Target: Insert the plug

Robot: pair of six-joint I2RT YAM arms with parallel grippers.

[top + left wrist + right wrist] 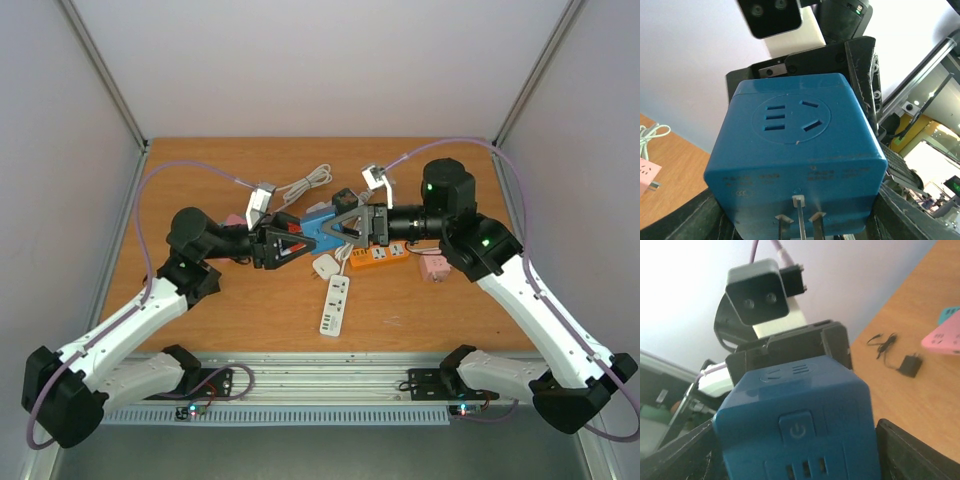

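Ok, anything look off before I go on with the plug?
Nothing spilled or broken. Only oddity: the blue cube adapter hangs above the table, gripped by the left claw with the right claw straddling it too; I cannot tell if that one grips.

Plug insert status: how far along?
Done: the blue cube adapter is up off the table, between both arms. In hand: the left gripper clamps it, prongs bare; the right gripper has its fingers either side, but I cannot tell whether they grip. Left: the insertion itself. The prongs are in no socket, and the white power strip and orange strip lie flat on the table.
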